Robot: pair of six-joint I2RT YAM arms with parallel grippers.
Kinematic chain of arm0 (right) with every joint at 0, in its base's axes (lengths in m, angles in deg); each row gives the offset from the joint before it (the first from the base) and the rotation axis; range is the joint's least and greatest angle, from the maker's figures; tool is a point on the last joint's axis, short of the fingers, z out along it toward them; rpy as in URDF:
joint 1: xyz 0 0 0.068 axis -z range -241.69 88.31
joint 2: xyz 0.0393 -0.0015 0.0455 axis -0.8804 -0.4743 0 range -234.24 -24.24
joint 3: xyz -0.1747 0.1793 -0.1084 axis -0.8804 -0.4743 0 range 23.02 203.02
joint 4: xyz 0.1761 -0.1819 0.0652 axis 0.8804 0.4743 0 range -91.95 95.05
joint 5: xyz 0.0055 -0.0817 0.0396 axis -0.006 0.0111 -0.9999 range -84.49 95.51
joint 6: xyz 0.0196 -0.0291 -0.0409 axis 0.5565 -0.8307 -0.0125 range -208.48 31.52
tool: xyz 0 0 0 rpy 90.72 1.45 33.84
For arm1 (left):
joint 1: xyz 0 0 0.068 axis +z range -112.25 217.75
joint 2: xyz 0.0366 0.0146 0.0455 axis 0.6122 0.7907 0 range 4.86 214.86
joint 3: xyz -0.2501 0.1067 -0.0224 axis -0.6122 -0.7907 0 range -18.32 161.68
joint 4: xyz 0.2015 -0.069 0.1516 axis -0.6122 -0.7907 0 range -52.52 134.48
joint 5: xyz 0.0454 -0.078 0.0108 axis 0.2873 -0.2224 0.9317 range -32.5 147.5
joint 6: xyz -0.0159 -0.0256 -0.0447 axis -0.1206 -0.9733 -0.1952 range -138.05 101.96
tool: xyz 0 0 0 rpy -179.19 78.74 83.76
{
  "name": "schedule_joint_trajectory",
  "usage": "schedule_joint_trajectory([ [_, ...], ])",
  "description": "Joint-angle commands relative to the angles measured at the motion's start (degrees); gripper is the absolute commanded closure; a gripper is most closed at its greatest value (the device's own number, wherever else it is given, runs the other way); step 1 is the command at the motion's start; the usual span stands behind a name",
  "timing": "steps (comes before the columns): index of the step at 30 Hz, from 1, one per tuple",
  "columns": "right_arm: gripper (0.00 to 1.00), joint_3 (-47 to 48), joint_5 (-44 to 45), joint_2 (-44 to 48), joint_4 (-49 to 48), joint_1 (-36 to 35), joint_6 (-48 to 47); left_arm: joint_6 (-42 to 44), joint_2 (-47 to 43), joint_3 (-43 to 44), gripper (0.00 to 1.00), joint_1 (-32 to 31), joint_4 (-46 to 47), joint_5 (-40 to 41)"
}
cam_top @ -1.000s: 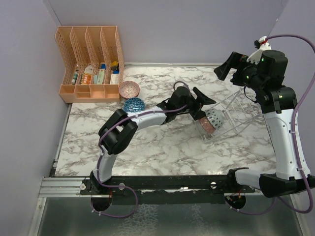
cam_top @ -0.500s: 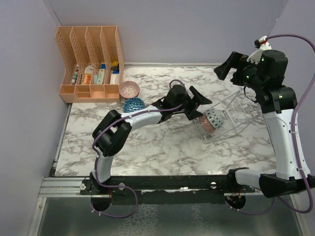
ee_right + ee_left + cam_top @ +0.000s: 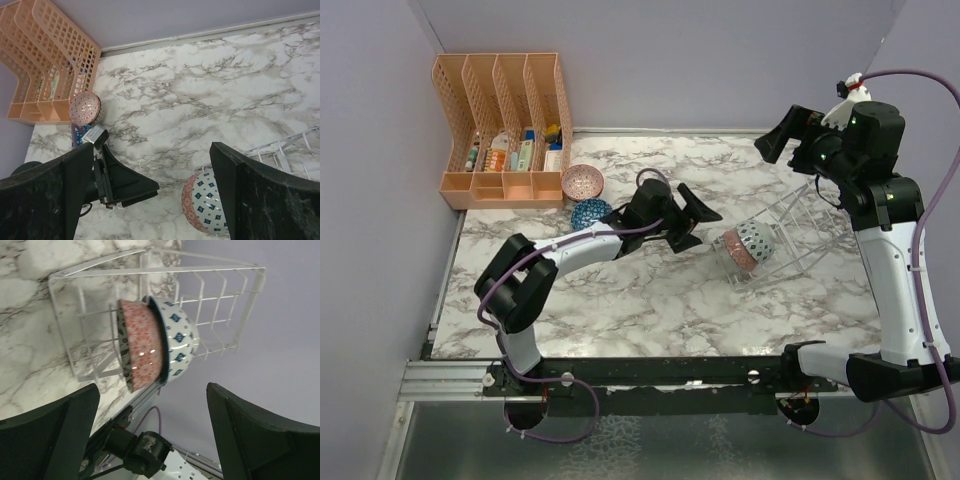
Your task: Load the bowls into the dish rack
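Left wrist — glossy, perhaps ceramic bowls [image 3: 145, 352], thin-wire rack [image 3: 256, 285]

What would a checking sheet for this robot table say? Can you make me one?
Surface: marble table, no spills seen.
Job's things: rack holds two bowls on edge; pink bowl and blue bowl sit on the table, the blue one face down.
Clutter: orange organizer with small items, far left corner.
Grippers: left gripper open, empty, beside the rack; right gripper open, empty, raised over the rack.
Cables: purple cables run along both arms, no snag seen.
Surroundings: purple walls.
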Motion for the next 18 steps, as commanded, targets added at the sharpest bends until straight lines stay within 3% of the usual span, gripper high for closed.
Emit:
schedule_joint_trajectory([
  [1,0.01,1.81,-0.34,-0.24,-0.48,-0.3,-1.04,0.61,-2.06,-2.85,0.1,0.11,0.34,0.72],
  [12,0.01,2.64,-1.04,-1.24,-0.52,-0.23,-0.76,-0.5,3.22,2.56,0.11,-1.44,3.4,0.08],
  [18,0.01,2.75,-1.3,-1.11,-0.53,-0.24,-0.75,-0.61,2.7,0.07,0.12,-0.97,5.31,1.28],
])
